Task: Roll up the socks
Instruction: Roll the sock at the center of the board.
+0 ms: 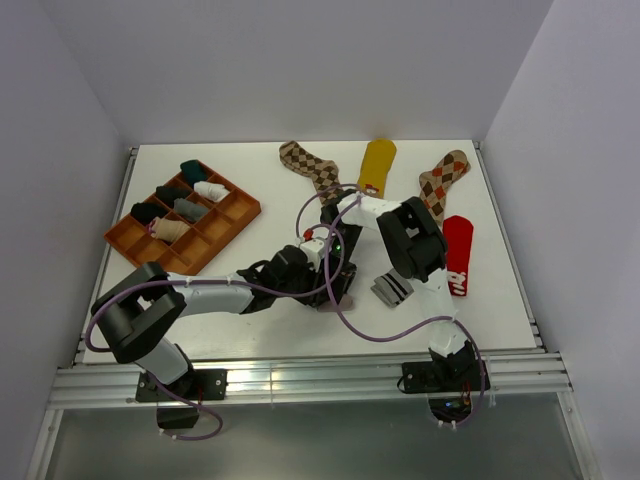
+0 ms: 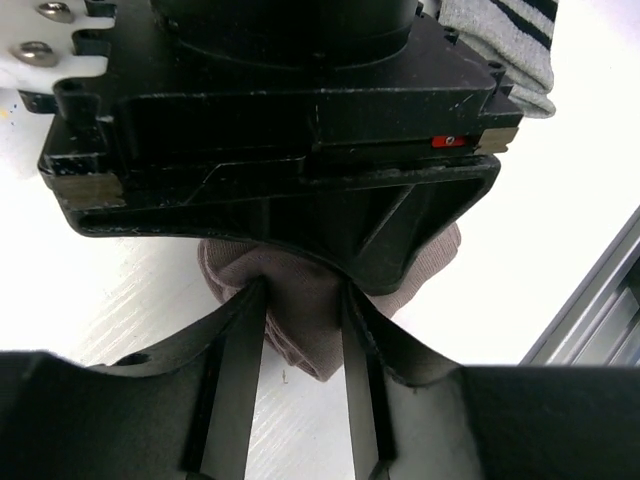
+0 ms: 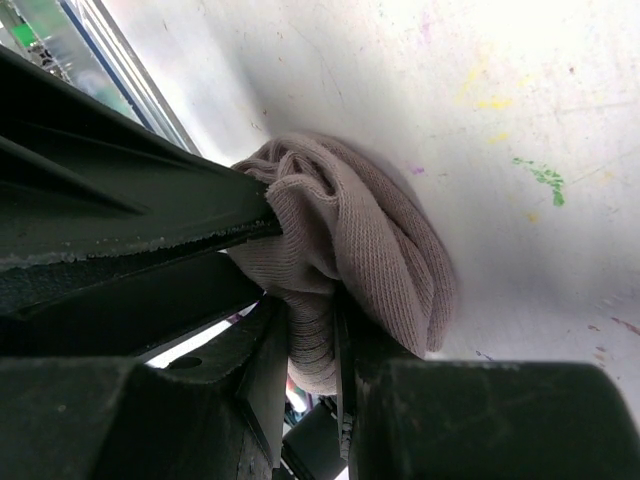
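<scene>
A taupe sock (image 3: 385,235), bunched into a thick roll, lies on the white table (image 3: 520,90) between both grippers. My left gripper (image 2: 303,300) is closing on one end of the taupe sock (image 2: 300,335). My right gripper (image 3: 312,325) is shut on a fold of it from the other side. In the top view the two grippers meet at the table's front centre, the left gripper (image 1: 318,283) and the right gripper (image 1: 338,272), and they hide part of the sock. A grey black-striped sock (image 1: 392,288) lies just right of them and shows in the left wrist view (image 2: 505,40).
A red sock (image 1: 458,255) lies at the right. A mustard sock (image 1: 377,165) and two brown argyle socks (image 1: 310,168) (image 1: 443,183) lie at the back. An orange compartment tray (image 1: 240,212) holding several rolled socks stands at the back left.
</scene>
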